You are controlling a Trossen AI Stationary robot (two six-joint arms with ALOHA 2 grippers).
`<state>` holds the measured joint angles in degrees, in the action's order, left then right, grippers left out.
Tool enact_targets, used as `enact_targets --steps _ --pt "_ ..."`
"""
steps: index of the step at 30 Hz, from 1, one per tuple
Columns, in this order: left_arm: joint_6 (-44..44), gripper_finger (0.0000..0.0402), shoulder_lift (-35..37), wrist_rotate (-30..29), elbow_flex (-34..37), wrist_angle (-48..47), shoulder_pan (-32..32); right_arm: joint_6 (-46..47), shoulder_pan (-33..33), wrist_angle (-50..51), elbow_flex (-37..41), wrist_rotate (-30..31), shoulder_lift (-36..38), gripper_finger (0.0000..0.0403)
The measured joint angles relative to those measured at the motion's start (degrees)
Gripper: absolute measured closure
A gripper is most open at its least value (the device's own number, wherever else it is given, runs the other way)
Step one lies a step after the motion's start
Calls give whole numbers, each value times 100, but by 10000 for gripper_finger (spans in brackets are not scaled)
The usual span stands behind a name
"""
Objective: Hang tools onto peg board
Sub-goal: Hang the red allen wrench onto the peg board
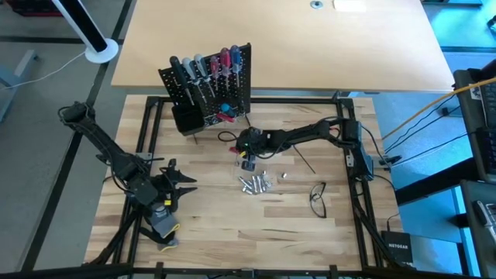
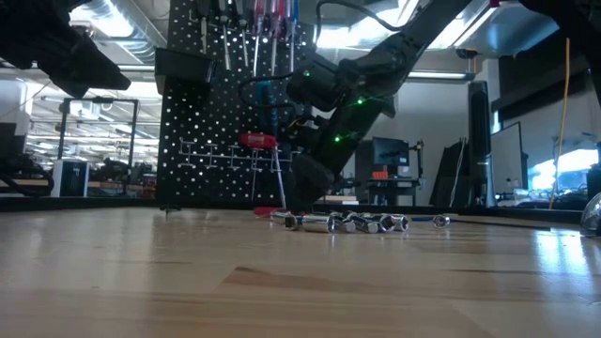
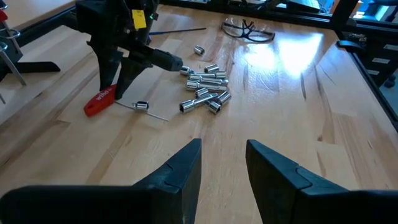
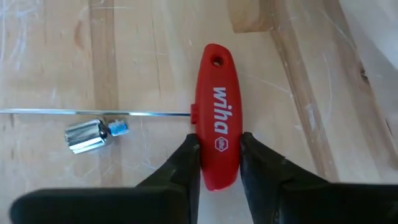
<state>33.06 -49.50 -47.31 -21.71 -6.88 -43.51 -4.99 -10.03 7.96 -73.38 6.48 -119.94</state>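
On the pale wooden table, the black peg board stands upright holding screwdrivers, while the right pincer grips a red T-handle tool lying before it, and the left pincer waits, fingers parted.

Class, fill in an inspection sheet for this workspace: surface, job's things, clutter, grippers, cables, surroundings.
Surface: pale wooden table, bare near the front.
Job's things: peg board holds screwdrivers; red T-handle tool and silver sockets lie on the table.
Clutter: safety glasses.
Grippers: right gripper has its jaws around the red handle; left gripper open, waiting at the table's left.
Cables: yellow cable at right.
Surroundings: second tabletop behind.
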Motion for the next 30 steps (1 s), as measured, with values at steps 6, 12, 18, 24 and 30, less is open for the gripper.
enact_targets --steps 6,12,18,24,30 --pt "23 286 0 0 0 7 0 -15 68 184 47 359 254 316" --pt "115 286 -2 -3 0 30 7 -172 336 31 35 848 690 336" --pt "150 286 -2 -5 0 59 120 -584 759 -242 26 1214 982 378" --pt "208 286 -2 -5 0 66 166 -533 891 -216 26 1645 982 397" --pt "216 286 -2 -5 0 62 166 -48 803 -196 26 1621 969 348"
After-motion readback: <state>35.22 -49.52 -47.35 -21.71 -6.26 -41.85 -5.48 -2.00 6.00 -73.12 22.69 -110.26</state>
